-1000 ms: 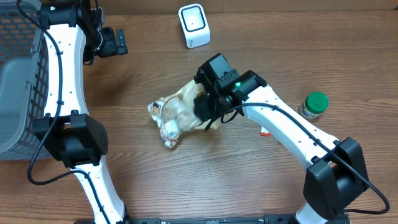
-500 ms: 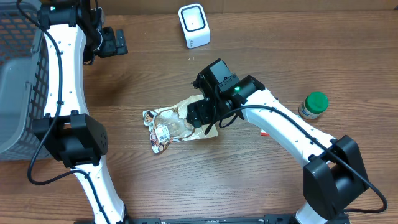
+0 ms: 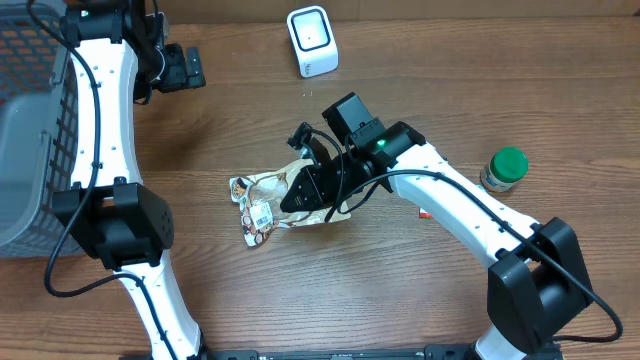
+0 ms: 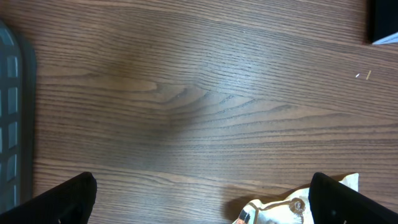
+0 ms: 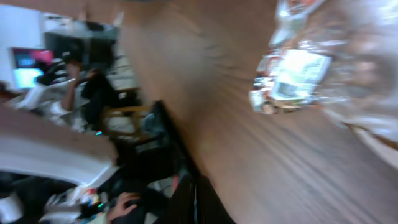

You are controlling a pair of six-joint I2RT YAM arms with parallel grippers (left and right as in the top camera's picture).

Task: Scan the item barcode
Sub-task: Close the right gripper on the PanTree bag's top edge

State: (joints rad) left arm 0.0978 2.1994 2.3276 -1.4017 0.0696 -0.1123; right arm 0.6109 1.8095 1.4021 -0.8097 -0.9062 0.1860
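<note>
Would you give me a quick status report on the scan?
Left gripper open. Right gripper shut over snack bag, grip unclear. Bag flat, barcode up. Scanner unobstructed.

The left arm (image 3: 100, 110) and right arm (image 3: 470, 215) share glossy white links, bulky black joint housings (image 3: 115, 225) and thin black cables (image 3: 96, 130). A green light (image 3: 381, 143) glows on the right wrist block, at 2 o'clock from centre. The left fingers (image 4: 62, 199), matte black, sit at 7 and 5 o'clock in their wrist view; the right pair seems equally dark through the blur.
</note>
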